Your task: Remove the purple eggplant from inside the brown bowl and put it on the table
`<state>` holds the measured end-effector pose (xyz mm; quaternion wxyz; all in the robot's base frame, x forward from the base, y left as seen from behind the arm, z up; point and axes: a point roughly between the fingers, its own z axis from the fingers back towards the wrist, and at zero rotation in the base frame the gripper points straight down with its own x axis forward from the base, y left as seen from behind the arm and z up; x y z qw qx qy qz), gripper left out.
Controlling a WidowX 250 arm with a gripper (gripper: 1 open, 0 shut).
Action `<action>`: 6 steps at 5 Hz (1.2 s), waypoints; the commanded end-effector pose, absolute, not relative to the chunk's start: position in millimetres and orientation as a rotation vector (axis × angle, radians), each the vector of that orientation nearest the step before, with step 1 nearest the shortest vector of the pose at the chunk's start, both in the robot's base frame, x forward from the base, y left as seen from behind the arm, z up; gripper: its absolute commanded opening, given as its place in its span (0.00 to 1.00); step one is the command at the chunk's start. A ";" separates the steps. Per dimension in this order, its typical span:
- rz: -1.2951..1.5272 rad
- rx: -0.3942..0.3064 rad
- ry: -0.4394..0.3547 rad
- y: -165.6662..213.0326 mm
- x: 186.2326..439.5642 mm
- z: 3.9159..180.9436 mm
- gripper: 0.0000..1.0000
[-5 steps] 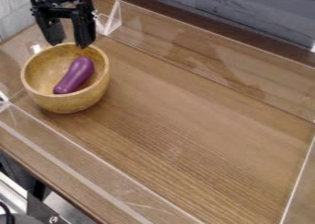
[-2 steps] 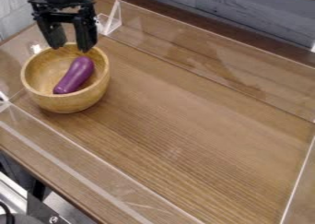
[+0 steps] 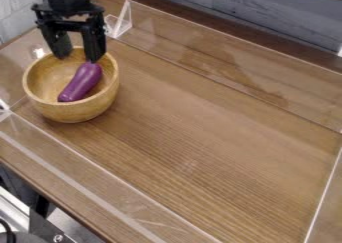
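The gripper [image 3: 76, 55] hung with its two black fingers spread wide, empty, over the far rim of the bowl [image 3: 54, 105]. Just below its tips lay the eggplant [image 3: 80, 82], inside the bowl on the table [image 3: 201, 127]. Its stem end was hard to make out, and the arm above was cut off by the frame's top.

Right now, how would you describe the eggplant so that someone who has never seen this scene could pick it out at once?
Look to the far left corner of the wood-grain table, where a round light-brown wooden bowl sits below the black claw. Lying inside the bowl is the eggplant, small, elongated and slightly curved. It is the only glossy purple thing in a scene otherwise brown.
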<state>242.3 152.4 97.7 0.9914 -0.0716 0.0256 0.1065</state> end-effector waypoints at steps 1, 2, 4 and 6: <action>0.217 -0.121 0.020 155.2 245.6 102.0 1.00; 0.226 -0.115 0.027 159.1 244.5 92.4 1.00; 0.240 -0.105 0.038 164.1 243.8 76.6 1.00; 0.256 -0.097 0.048 167.1 244.6 63.2 1.00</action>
